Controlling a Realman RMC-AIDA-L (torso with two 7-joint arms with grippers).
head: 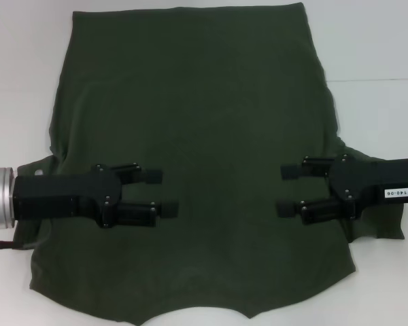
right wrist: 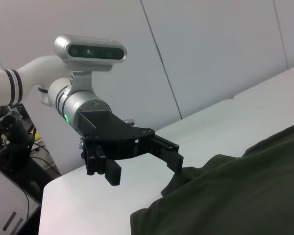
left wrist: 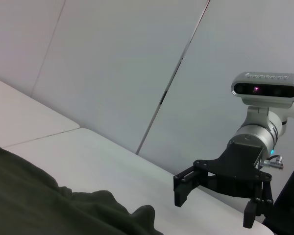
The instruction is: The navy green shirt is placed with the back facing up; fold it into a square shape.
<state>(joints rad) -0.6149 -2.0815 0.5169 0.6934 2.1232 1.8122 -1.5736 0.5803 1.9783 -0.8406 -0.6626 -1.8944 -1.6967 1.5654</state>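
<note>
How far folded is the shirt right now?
Not folded yet: the navy green shirt has both sleeves sticking out at the sides, body still spread long on the table. The left gripper and right gripper hover open above it.

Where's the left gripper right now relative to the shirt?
In the head view, the left gripper hangs open over the left half of the navy green shirt, pointing toward its middle, opposite the open right gripper.

free: shirt middle between my grippers | blocked 9 o'clock: my left gripper [head: 162, 193] | blocked 3 o'clock: my right gripper [head: 287, 190] | bare counter [head: 374, 54] 1 to 2 o'clock
</note>
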